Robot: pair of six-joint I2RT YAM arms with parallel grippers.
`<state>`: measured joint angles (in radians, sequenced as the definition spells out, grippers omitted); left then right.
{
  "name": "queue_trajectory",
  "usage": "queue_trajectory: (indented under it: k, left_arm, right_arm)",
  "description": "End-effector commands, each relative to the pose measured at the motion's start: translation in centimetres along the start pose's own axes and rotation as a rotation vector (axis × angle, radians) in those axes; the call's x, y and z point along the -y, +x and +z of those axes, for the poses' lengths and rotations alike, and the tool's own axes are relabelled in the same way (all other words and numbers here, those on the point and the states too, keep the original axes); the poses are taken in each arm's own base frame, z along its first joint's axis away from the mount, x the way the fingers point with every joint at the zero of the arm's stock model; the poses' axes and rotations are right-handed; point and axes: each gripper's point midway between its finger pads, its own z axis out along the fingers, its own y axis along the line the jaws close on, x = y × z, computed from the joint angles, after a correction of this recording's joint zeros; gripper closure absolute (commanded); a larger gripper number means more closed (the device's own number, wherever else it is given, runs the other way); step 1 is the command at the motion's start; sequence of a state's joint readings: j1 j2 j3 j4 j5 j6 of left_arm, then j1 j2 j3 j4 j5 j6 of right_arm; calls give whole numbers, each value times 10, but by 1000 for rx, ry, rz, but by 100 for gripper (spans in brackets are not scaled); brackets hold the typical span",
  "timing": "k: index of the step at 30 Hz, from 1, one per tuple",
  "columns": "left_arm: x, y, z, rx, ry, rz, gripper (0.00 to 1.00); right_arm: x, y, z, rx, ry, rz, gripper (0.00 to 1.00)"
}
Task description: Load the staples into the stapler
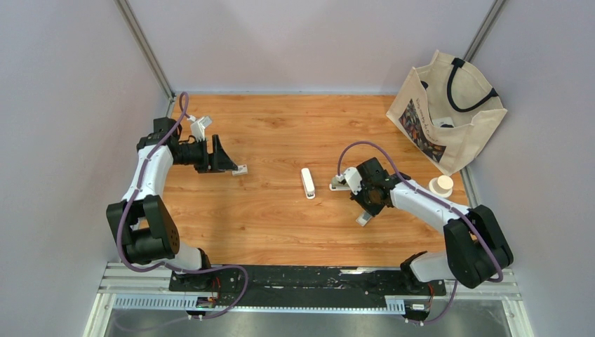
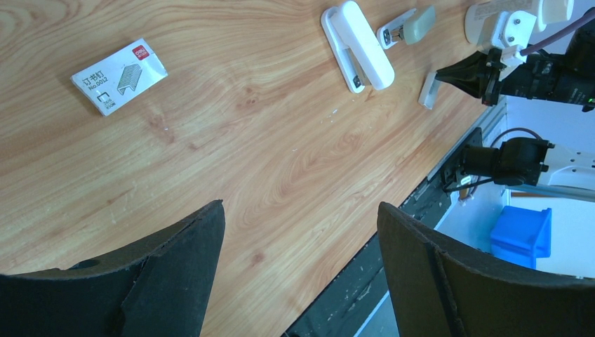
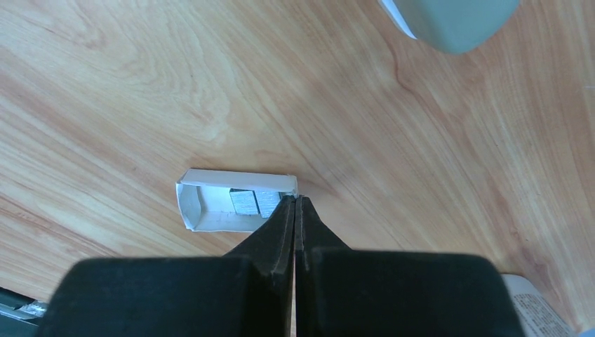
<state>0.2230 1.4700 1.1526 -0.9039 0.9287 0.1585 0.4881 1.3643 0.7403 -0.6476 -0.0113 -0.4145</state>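
The right hand [image 3: 296, 200] was pressed together, tips at the tray [image 3: 191, 207] holding the staples [image 3: 249, 201]. The left hand [image 2: 300, 207] was spread above the bench [image 2: 281, 126].

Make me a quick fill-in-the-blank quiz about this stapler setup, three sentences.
1. On the right gripper, the jaws are ____, tips at the open box of staples.
2. On the left gripper, the jaws stand ____, holding nothing.
3. The tote bag stands at the far ____ corner of the table.
Missing words: shut, open, right.
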Motion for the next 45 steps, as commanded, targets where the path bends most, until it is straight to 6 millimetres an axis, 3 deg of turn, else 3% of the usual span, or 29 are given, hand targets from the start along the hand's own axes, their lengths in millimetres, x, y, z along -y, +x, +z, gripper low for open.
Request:
queue_trajectory:
  k: [1,6,14,20,23,26,32,36,41,45]
  left_arm:
    - [7,-5,-5,32,5,24,12]
    - [8,-4,-5,33,7,25,12]
    - [8,-4,-6,33,7,28,12]
    - [8,-4,-5,32,8,24,12]
    - [8,-4,-5,32,8,24,12]
    - [7,-4,-5,32,7,24,12]
    - [8,-3,-5,33,7,24,12]
    - [7,-4,-5,33,8,25,12]
    - [7,-4,-5,32,8,24,12]
    - [7,-4,-5,31,9,21,12]
  right_arm:
    - [20,-20,-12,91,121,-5,100]
    - [13,-29,-22,149,83,-1,100]
    - [14,-16,-7,55,83,-6,100]
    - [21,-26,-18,129,143,-9,100]
    - [5,-26,-19,125,19,9,100]
    - [19,-20,-13,100,140,-31,100]
    - [14,-25,-16,115,107,-26,100]
    - [15,-14,-6,43,105,-33,100]
    - [16,-11,-1,14,103,-41,87]
    - [19,-14,-5,26,121,-49,66]
